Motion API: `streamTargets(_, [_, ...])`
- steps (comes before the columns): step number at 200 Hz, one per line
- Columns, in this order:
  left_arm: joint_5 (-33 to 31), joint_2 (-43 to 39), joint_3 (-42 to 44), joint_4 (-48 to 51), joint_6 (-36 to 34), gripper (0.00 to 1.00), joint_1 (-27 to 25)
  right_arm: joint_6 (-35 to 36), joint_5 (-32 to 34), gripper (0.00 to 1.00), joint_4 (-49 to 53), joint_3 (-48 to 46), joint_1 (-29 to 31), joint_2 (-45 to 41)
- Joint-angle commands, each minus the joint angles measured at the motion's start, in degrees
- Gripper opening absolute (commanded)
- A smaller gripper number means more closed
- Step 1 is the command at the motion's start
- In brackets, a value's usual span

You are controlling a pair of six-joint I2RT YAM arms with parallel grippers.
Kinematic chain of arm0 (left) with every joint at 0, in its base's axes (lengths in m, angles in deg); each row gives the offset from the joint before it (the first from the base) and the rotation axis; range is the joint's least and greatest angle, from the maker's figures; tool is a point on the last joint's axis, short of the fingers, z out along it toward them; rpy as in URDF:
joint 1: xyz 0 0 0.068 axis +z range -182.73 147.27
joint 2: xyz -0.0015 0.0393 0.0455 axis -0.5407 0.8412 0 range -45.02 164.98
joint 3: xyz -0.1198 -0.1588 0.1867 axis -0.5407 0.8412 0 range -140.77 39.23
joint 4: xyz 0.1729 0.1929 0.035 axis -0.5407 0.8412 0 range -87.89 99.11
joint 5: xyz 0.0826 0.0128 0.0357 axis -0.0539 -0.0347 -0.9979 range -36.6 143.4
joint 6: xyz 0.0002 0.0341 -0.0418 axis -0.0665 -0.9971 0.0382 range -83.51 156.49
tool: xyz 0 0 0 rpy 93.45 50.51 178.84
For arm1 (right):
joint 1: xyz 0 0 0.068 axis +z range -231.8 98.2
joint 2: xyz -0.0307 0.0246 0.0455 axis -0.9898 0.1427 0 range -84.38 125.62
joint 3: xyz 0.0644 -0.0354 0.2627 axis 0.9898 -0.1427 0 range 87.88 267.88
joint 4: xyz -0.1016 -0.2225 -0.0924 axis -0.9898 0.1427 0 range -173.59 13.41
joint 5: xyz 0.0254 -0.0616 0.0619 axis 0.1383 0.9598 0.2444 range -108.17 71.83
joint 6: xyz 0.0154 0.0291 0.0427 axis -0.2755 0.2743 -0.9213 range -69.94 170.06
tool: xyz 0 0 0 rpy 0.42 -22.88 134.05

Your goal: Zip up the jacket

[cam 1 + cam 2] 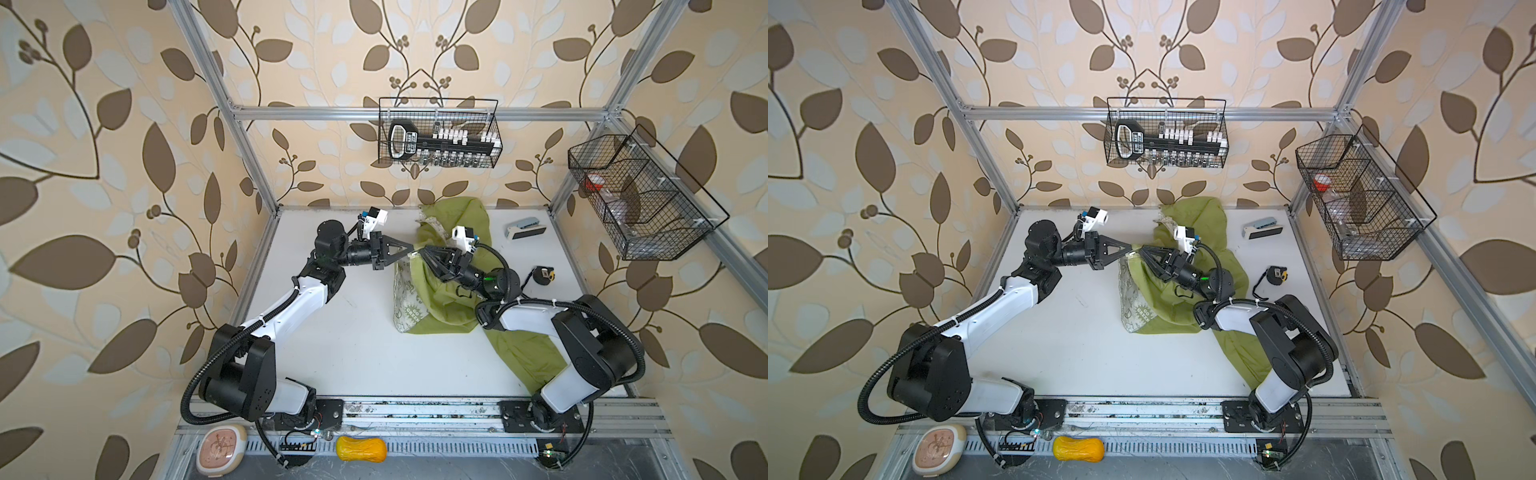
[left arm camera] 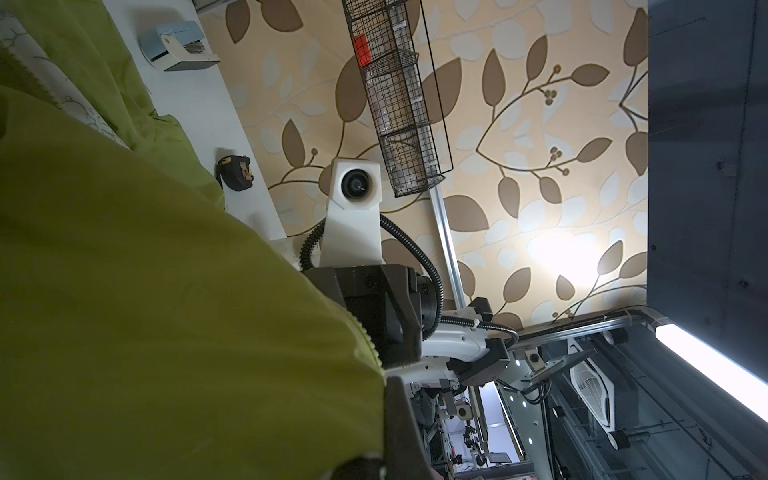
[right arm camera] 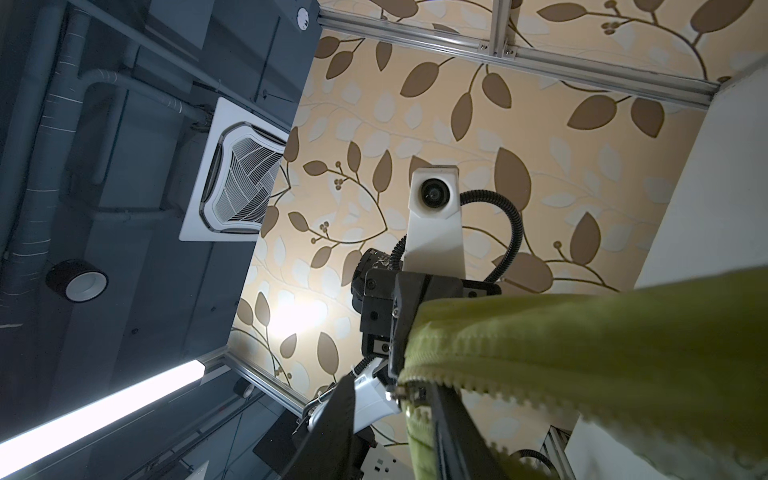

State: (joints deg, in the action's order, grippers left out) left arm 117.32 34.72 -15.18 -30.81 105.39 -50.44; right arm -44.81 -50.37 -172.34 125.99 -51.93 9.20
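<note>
Found as a crumpled olive jacket (image 1: 440, 299) on the white table (image 1: 332, 353), reaching from the middle toward 1 o'clock, with a sleeve (image 1: 528, 357) trailing to 5 o'clock. Raised at its 10 o'clock edge, front not yet closed.

Pinched there by the left gripper (image 1: 409, 249), clenched on the jacket's edge, arm on the 9 o'clock side. Met almost tip to tip by the right gripper (image 1: 424, 250) from 4 o'clock, jaws partly apart around the zipper slider (image 3: 405, 392) and loose zipper teeth (image 3: 478, 365); impossible to tell if grasping.

Probably risky from here:
- closing on tape instead of the slider, so slipping off;
- pulling without tension, so bunching thin fabric and jamming the printed lining (image 1: 404, 291) in the teeth;
- tugging too hard, so dragging the edge out of the left pinch.
</note>
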Motion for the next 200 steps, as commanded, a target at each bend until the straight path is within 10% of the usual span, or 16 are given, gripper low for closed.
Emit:
streamTargets(1, [-1.0,-3.1,-2.3,0.9,-2.8,0.00,-0.6,-1.6,-1.9,0.37,-3.4,-1.3,0.0,1.3])
streamTargets(49, [-6.1,-6.6,-2.3,18.9,-11.9,0.00,-0.6,5.6,-3.3,0.50,4.4,-5.8,-0.6,-0.8])
streamTargets(96, [-17.3,-8.4,-3.6,42.8,-21.2,0.00,-0.5,27.6,-2.0,0.65,36.4,-5.4,-0.3,-10.9])
streamTargets(137, [-27.8,-6.4,-6.4,52.4,-21.3,0.00,-0.4,56.7,18.3,0.82,81.0,3.1,6.6,-22.5])
streamTargets(200, [-36.0,-2.8,-11.0,64.7,-17.6,0.00,-0.4,67.3,36.8,0.89,93.2,8.9,18.0,-20.2])
